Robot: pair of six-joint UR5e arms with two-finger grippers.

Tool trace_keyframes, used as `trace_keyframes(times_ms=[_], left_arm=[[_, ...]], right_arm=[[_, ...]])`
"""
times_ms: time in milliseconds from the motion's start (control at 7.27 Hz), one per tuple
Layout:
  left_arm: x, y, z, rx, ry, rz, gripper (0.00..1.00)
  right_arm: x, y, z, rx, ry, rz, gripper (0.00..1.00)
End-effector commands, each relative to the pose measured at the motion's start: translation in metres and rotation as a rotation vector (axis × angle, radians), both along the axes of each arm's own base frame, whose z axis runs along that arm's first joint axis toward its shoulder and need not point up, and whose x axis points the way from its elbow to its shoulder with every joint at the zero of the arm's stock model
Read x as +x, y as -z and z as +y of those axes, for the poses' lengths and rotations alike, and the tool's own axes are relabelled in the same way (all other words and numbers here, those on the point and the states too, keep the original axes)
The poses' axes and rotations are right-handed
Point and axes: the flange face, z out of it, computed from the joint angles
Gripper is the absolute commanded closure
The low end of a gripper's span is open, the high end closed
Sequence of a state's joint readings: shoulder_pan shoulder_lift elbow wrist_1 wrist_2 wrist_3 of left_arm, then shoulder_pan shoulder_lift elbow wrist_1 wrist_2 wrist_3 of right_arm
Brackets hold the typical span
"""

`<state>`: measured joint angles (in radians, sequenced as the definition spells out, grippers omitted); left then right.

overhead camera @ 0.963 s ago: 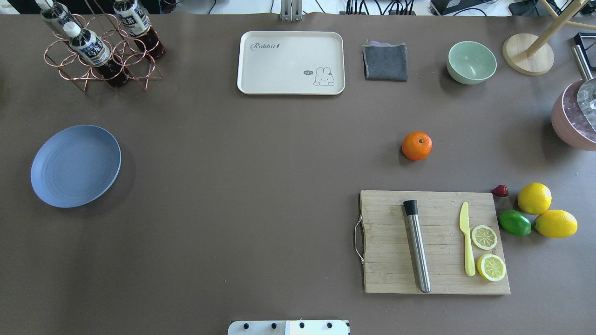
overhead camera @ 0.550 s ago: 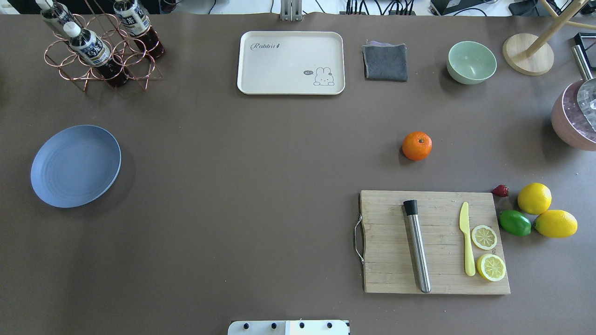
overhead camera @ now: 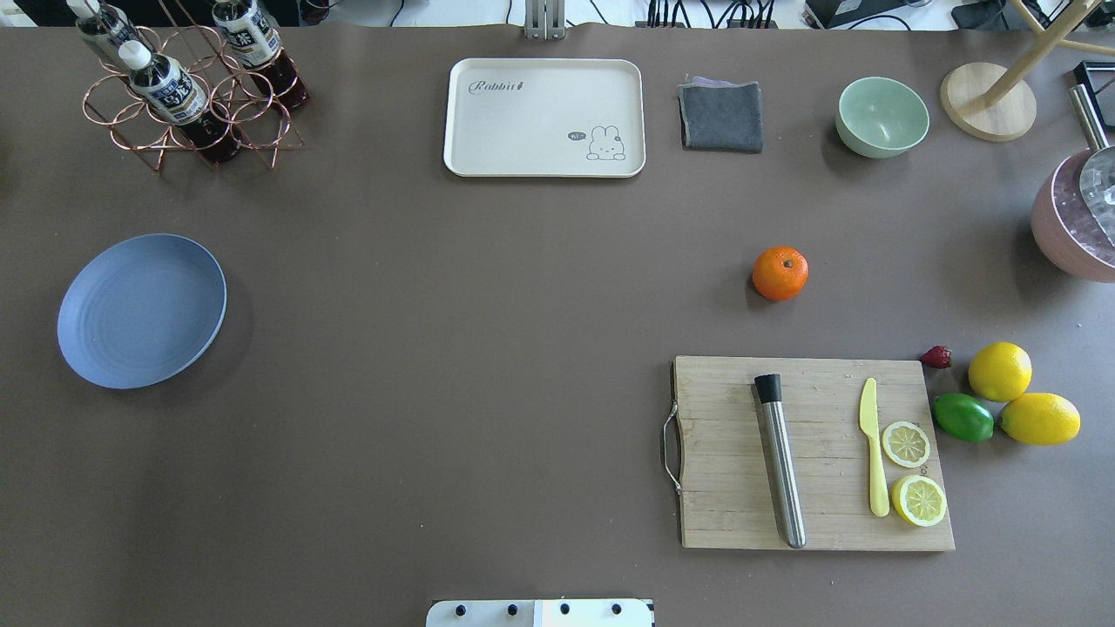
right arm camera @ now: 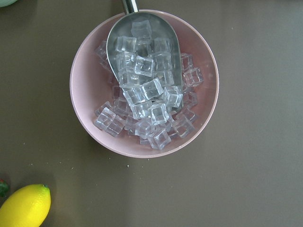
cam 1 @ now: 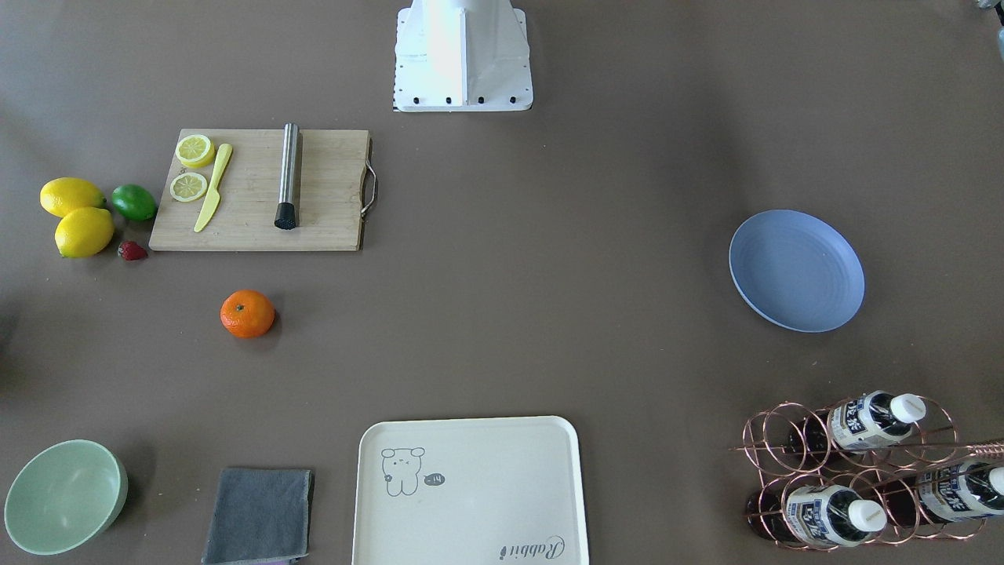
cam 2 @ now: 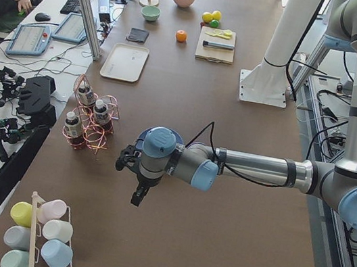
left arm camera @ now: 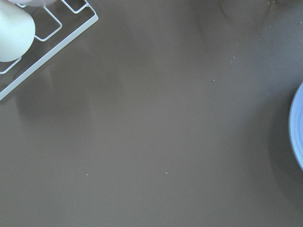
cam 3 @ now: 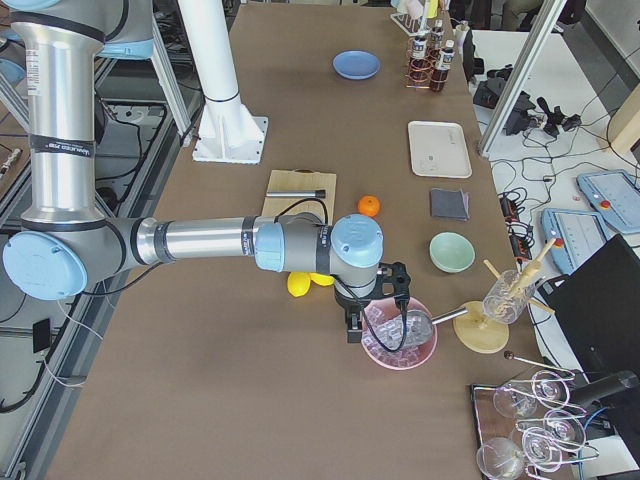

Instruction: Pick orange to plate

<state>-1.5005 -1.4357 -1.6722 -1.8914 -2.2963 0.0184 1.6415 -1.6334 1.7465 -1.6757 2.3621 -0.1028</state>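
1. The orange (overhead camera: 780,273) rests on the bare brown counter (overhead camera: 453,348), right of centre in the overhead view. It lies a little above the top edge of the wooden cutting board (overhead camera: 723,488) and is clear of it.
2. The plate (overhead camera: 141,310) lies at the far left of that view, well apart from the orange. In the front-facing view the sides swap: the plate is at the right and the orange at the lower left.
3. The left claw (cam 2: 137,198) shows only in the left side view. It hangs over the counter at the frame's centre, near the copper bottle rack (cam 2: 88,122). It is wide open. Its wrist camera catches the plate's blue rim at the right edge.
4. The right claw (cam 3: 352,328) shows only in the right side view, poised above the pink bowl (right arm camera: 208,113) of ice cubes. It is wide open too. Its wrist camera looks straight down into that bowl, where a metal scoop (right arm camera: 142,52) lies. A lemon (right arm camera: 23,208) is at the lower left.
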Motion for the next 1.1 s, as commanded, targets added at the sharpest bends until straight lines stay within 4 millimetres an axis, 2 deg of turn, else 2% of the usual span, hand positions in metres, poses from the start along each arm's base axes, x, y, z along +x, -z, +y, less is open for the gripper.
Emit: trace_keyframes(times_ms=[0, 275, 550, 688, 962], left_arm=[[0.004, 0.026, -0.034, 0.042, 0.002, 0.005, 0.02], [0.003, 0.03, -0.033, 0.061, 0.004, 0.005, 0.02], [0.004, 0.037, -0.039, 0.079, -0.003, 0.006, 0.02], [0.006, 0.044, -0.046, 0.092, -0.003, 0.009, 0.02], [0.032, 0.061, -0.06, 0.053, 0.015, 0.052, 0.02]], right_arm=[[-0.001, 0.001, -0.001, 0.003, 0.002, 0.0, 0.0], [-0.004, 0.005, -0.002, 0.009, 0.008, -0.001, 0.0], [-0.02, 0.01, -0.005, 0.014, 0.035, -0.032, 0.0], [-0.027, 0.021, -0.014, 0.004, 0.02, -0.059, 0.0], [-0.049, 0.047, -0.039, 0.013, 0.029, -0.063, 0.0]])
